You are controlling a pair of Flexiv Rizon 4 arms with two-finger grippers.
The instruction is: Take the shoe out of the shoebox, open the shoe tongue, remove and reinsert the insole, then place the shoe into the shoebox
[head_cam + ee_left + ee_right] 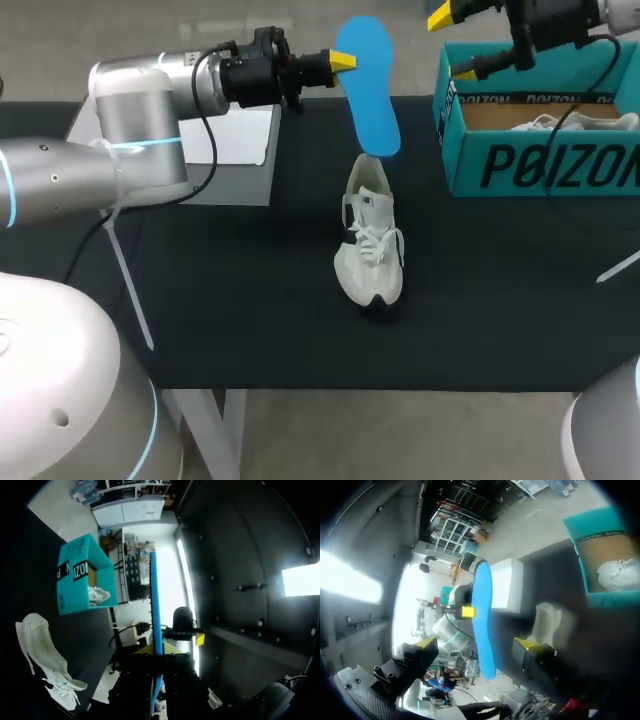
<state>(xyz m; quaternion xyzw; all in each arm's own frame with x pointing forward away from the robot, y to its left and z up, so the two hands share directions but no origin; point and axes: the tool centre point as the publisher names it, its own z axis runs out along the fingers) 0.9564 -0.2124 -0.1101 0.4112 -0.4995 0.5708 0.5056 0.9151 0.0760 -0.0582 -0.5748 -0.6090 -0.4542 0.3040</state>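
Pinching blue insole [368, 90] by side edge in left gripper [347, 63], long axis about level, near tip well above shoe [371, 250] standing on table [200, 300]. Holding right gripper [452, 42] spread, empty, near shoebox [540, 165], farther off.

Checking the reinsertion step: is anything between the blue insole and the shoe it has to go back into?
Nothing visible. The left end effector holds the insole well above the shoe; the right end effector is off by the shoebox.
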